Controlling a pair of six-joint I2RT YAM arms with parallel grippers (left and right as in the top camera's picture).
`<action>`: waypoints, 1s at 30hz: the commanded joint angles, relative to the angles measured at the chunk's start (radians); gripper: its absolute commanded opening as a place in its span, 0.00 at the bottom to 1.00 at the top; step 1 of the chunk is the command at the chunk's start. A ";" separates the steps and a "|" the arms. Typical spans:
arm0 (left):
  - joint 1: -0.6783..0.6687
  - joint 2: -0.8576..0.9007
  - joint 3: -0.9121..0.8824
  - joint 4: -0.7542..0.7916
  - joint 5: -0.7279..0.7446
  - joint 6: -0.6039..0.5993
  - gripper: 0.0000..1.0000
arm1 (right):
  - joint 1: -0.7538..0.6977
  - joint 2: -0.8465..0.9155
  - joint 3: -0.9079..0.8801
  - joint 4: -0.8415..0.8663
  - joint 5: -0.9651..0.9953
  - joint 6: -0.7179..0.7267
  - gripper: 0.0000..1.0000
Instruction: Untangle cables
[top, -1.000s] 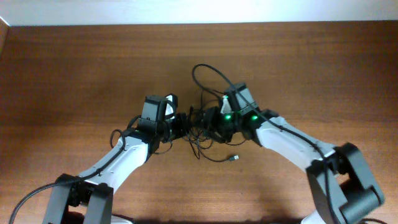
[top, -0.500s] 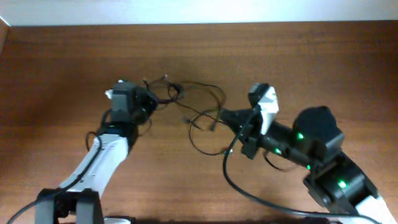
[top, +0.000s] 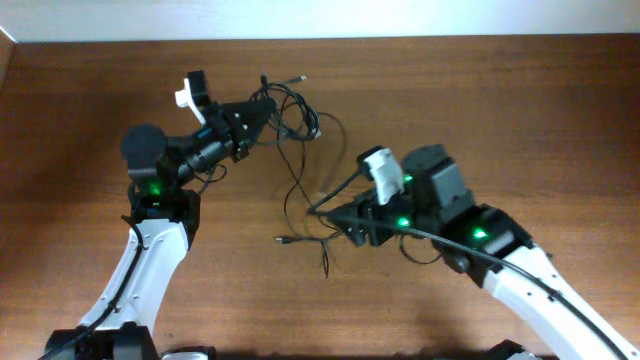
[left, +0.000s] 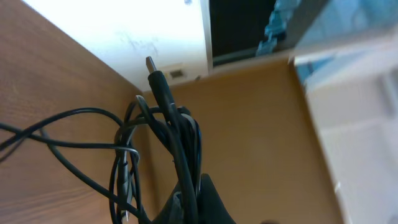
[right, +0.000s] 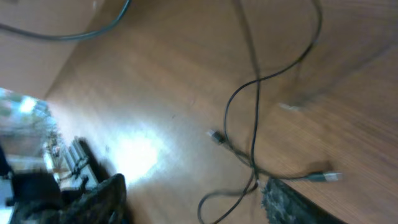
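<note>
The thin black cables form a tangled bunch held above the table at the back left, and my left gripper is shut on it. From the bunch, strands drop to the table, ending in plugs near the middle. In the left wrist view the cables run up out of my left gripper, with one plug sticking up. My right gripper stands open just right of the hanging strands. In the right wrist view its fingers are wide apart, with a cable loop on the table between them, ungripped.
The brown wooden table ends at a white wall along the back. A silver-tipped plug lies beside my right gripper's right finger. The right arm's own thicker black wiring runs along its body.
My left gripper has carried the tangle up and toward the back left, drawing strands out. The right gripper has moved left toward the hanging strands and has opened a little wider.
</note>
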 joint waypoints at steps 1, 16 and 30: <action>-0.003 -0.013 0.018 -0.053 0.144 0.220 0.00 | -0.069 -0.074 0.004 0.004 0.009 -0.006 0.99; -0.040 -0.013 0.018 -0.983 -0.104 -0.582 0.00 | -0.067 0.088 0.003 -0.060 -0.089 0.227 0.98; -0.042 -0.013 0.018 -0.997 0.046 -0.581 0.05 | 0.024 0.266 0.003 0.247 0.001 -0.382 0.62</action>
